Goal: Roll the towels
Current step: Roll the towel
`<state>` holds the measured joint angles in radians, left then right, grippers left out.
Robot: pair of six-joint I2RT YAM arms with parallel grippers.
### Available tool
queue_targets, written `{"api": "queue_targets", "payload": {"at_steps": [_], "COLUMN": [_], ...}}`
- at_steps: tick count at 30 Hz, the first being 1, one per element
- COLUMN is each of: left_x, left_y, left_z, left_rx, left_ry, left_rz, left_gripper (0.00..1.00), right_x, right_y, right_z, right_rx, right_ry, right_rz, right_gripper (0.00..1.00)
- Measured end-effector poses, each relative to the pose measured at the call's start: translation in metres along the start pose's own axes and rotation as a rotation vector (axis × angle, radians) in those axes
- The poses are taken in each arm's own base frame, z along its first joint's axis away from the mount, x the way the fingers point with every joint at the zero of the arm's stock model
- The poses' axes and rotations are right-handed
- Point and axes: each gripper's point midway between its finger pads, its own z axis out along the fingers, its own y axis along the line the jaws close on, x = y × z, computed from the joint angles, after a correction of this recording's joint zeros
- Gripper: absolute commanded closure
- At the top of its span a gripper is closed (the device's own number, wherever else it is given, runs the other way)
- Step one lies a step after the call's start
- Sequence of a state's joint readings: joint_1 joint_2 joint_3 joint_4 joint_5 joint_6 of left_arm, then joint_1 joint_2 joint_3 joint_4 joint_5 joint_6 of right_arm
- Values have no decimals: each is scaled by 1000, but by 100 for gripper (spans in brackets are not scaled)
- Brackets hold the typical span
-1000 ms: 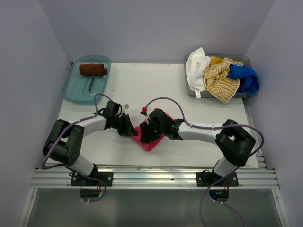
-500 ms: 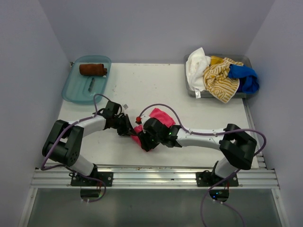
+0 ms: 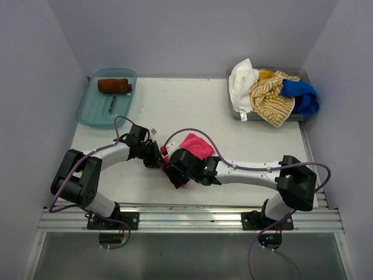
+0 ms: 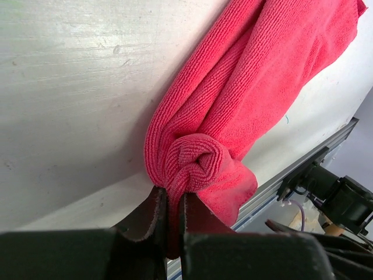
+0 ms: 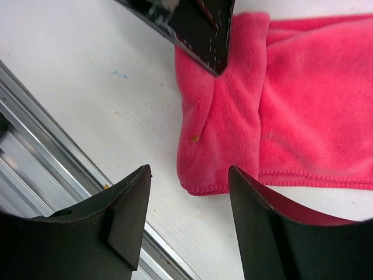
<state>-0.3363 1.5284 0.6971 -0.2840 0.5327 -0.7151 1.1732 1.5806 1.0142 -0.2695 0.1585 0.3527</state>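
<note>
A hot pink towel (image 3: 198,144) lies on the white table's near middle, its near end twisted into a small roll (image 4: 195,166). My left gripper (image 4: 172,205) is shut on that rolled end, and in the top view the left gripper (image 3: 158,161) sits at the towel's left corner. My right gripper (image 5: 189,170) stands open just above the towel's folded near corner (image 5: 218,146), touching nothing; in the top view the right gripper (image 3: 172,175) covers part of the cloth. A rust-brown towel (image 3: 114,86) lies rolled in the teal tray (image 3: 93,115).
At the back right a grey bin (image 3: 302,73) holds a heap of white (image 3: 242,81), yellow-and-white striped (image 3: 271,102) and blue (image 3: 302,96) towels. The aluminium rail (image 3: 192,219) runs along the table's near edge, close to both grippers.
My right gripper has risen a little, opening wider and uncovering more of the pink towel. The left gripper has kept its hold and barely moved.
</note>
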Motion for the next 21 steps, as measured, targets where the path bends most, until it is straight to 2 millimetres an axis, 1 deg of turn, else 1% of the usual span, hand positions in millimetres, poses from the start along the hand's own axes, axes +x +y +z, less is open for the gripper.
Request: {"api": "queue_targets", "payload": {"at_steps": [3, 6, 9, 11, 14, 15, 17, 18, 20, 21], "left_x": [0, 1, 1, 1, 1, 1, 2, 2, 2, 2], "left_y": [1, 2, 2, 2, 3, 3, 3, 3, 4, 4], "left_z": [-1, -2, -2, -2, -2, -2, -2, -2, -2, -2], "left_rx": [-7, -14, -18, -19, -21, -22, -23, -25, -28, -29], "left_ry": [-4, -4, -1, -1, 0, 0, 2, 1, 1, 2], "left_rz": [-1, -3, -6, -6, -8, -8, -9, -10, -10, -11], "left_gripper": [100, 100, 100, 100, 100, 100, 100, 100, 100, 100], "right_x": [-16, -23, -16, -4, 10, 14, 15, 15, 14, 14], "right_y": [3, 4, 1, -3, -5, -6, -7, -8, -10, -11], "right_z": [-1, 9, 26, 37, 49, 51, 54, 54, 56, 56], "right_rx": [26, 54, 93, 114, 121, 123, 130, 135, 145, 149], "right_ry": [-34, -40, -10, 27, 61, 64, 57, 49, 38, 34], "right_rz": [-34, -67, -101, -122, -136, -137, -136, -134, -126, -122], "right_gripper": [40, 40, 41, 41, 45, 49, 55, 65, 80, 83]}}
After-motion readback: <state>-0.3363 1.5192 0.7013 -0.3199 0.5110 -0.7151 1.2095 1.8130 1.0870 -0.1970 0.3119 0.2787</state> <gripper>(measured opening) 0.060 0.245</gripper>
